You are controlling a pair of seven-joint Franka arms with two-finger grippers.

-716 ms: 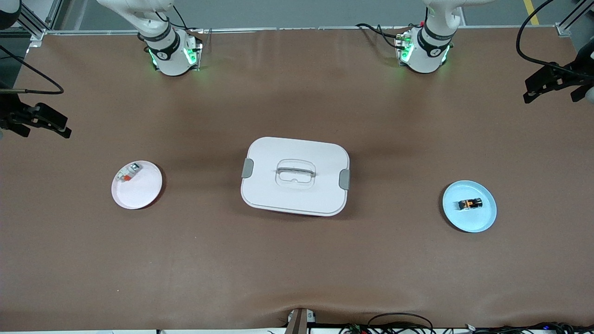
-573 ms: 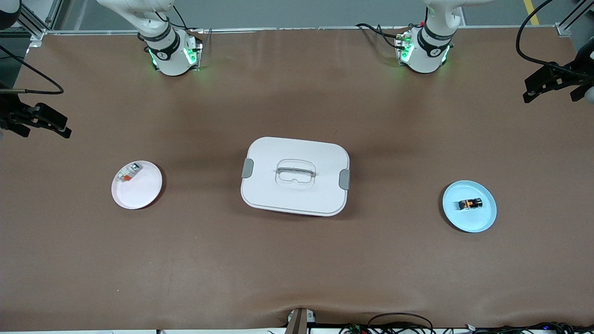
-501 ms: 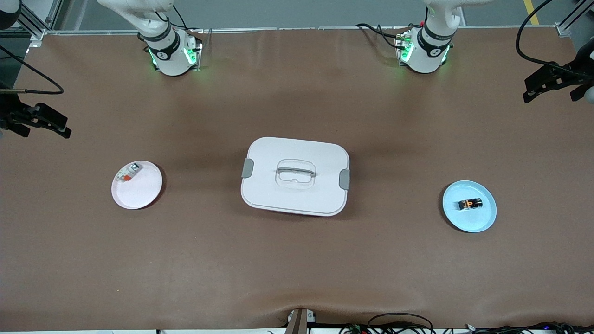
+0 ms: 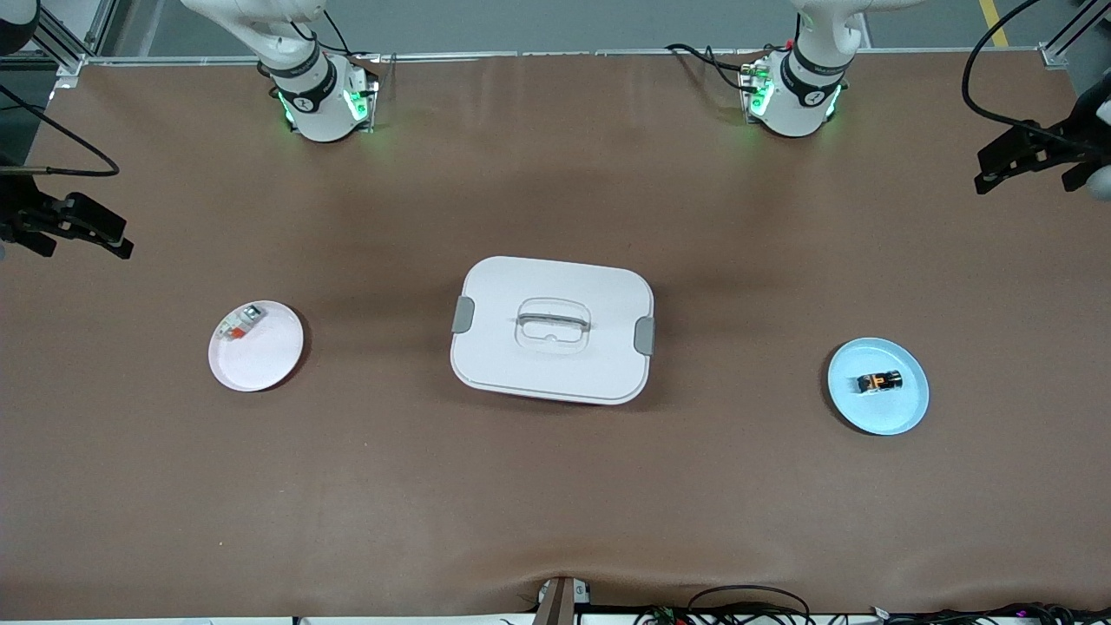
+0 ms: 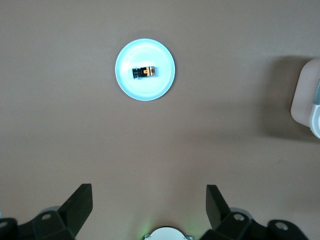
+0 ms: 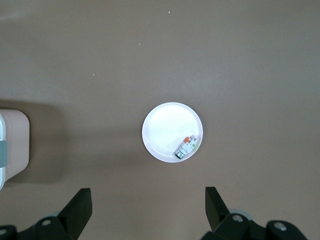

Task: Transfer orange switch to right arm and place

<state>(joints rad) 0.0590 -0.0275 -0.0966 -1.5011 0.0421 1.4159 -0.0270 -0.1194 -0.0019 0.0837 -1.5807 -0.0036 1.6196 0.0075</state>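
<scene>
A: Front view first. Where is the orange switch [image 4: 879,381]?

B: It lies on the light blue plate [image 4: 903,412], toward the left arm's end of the brown surface [image 4: 555,486]. At the right arm's end sits a white plate [image 4: 265,360] carrying a whitish-grey component [image 4: 239,323] with a red-orange part near its rim. Between the two plates stands a white lidded box [image 4: 552,330] with grey clips at its ends and a handle recess on top.

A: And the grippers there?

B: The left gripper [image 4: 1011,158] hangs high over the surface's edge at the left arm's end; the right gripper [image 4: 74,226] hangs over the edge at the right arm's end. Neither touches anything.

A: The left wrist view?

B: The left gripper [image 5: 149,207] has its jaws released and spread wide, with nothing between them. Well below it, the orange switch [image 5: 144,72] rests in the middle of the light blue plate [image 5: 160,87]. A corner of the white lidded box [image 5: 306,102] shows at the frame's edge.

A: The right wrist view?

B: The right gripper [image 6: 148,207] has its jaws released too, wide apart and empty. Below it is the white plate [image 6: 162,130] with the whitish-grey component [image 6: 186,147] close to the rim, and an end of the white lidded box [image 6: 12,145] is in sight.
</scene>
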